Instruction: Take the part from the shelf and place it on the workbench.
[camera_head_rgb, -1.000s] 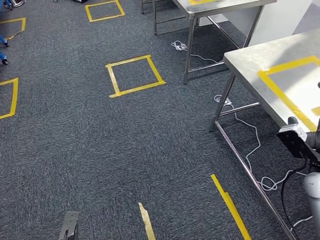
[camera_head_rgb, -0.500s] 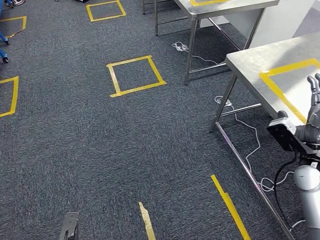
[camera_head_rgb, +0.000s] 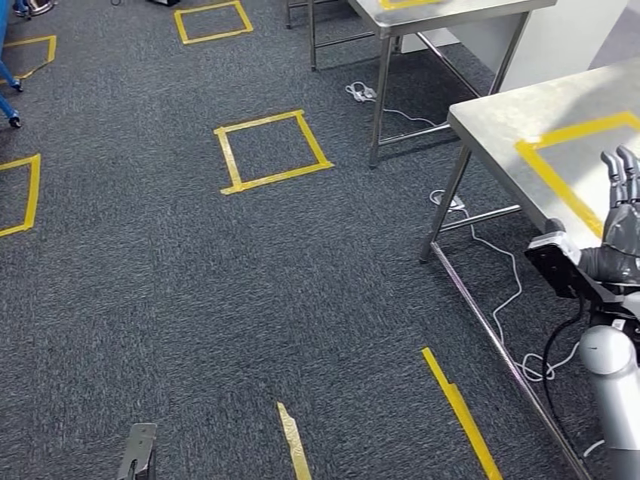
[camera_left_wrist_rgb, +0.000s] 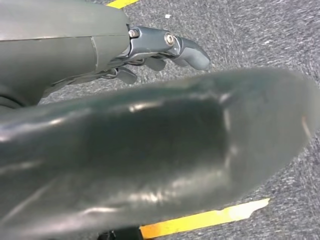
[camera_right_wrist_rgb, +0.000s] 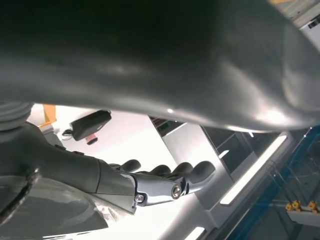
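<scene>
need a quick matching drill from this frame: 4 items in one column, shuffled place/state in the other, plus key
Items:
1. right robot hand
2. left robot hand
3. white cable
4. taped square

Descriptions:
A. complete yellow outline on open carpet
B. hanging above the carpet, nothing in it
C. raised over the workbench edge, nothing in it
D. trailing on the floor under the workbench

Pairs: 1-C, 2-B, 3-D, 4-A

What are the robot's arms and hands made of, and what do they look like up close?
The right arm is a smooth, rounded silver tube with a black cable looping beside it and a black box at the wrist. The right robot hand is grey with dark, slim fingers. Close up, the left robot hand shows a grey cover, metal links with small screws, and dark rounded fingertips.
</scene>
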